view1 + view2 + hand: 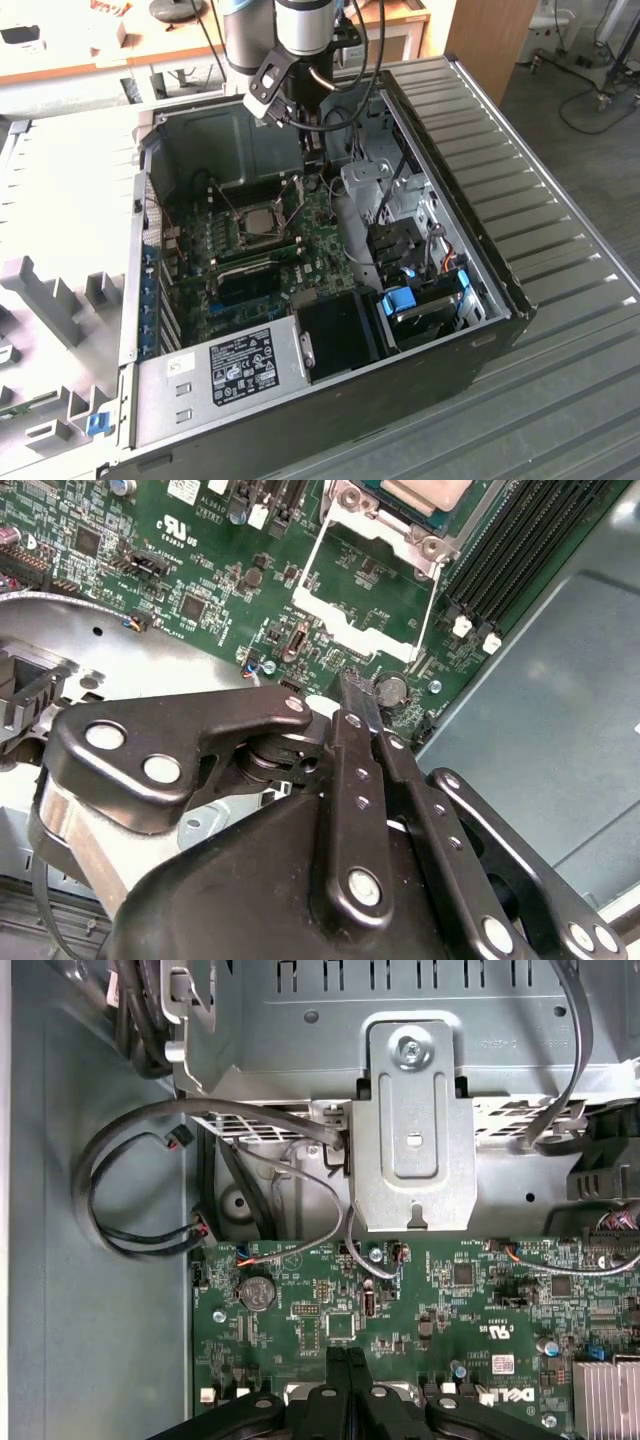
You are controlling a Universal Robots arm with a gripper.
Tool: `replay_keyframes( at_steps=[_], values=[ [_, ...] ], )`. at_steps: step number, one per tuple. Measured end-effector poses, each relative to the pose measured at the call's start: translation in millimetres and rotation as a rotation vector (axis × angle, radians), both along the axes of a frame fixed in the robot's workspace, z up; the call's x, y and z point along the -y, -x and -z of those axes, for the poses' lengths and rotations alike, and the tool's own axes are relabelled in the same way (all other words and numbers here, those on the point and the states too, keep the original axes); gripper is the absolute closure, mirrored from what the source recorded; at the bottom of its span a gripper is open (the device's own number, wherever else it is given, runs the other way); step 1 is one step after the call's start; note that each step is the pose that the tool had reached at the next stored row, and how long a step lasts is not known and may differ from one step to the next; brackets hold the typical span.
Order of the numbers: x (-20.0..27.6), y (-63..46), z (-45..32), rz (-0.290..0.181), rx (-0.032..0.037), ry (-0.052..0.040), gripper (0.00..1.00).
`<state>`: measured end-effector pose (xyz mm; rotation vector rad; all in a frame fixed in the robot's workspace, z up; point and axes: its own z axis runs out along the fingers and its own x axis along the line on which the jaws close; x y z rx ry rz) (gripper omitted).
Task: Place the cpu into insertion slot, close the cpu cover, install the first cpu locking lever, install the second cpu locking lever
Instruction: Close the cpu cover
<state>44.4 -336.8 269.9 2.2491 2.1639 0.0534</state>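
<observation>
The gripper [352, 695] is pressing its fingers flat together with nothing between them, so it is carrying nothing. In the second wrist view its tip is hovering low over the board [420, 1300], just beside the coin cell [391, 690] near the board's corner that borders the bare case floor. The tip is also sitting close to the free edge of the cover [350, 632]; whether it is touching that edge I cannot tell.

The cover is standing swung open away from the slot [460, 515], hinged at the slot's rim, with green board showing through its window. How steeply it is tilting I cannot tell. Past the hinge, the cpu [262, 222] is sitting in the slot, silvery top up, around the middle of the board.

So placing the cpu is looking done, while closing the cover is not yet done. In the exterior view the levers [222, 198] are sticking up on either side of the slot, unlatched, so both lever steps are remaining too.

The arm [300, 25] is reaching down into the open case [480, 250] at the end opposite the power supply [230, 370], its wrist seemingly pointing straight down at the board. The case is lying on its side on the ribbed bench [560, 330].
</observation>
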Motion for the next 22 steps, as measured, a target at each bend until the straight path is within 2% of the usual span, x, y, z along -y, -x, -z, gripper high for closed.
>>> replay_keyframes(
  at_steps=[11, 22],
  values=[
    [0.0, -4.0, 1.7, 0.0, -0.0016, -0.0001, 0.89],
    [0.0, -5.5, 16.9, 0.0, -0.0015, -0.0001, 0.89]
  ],
)
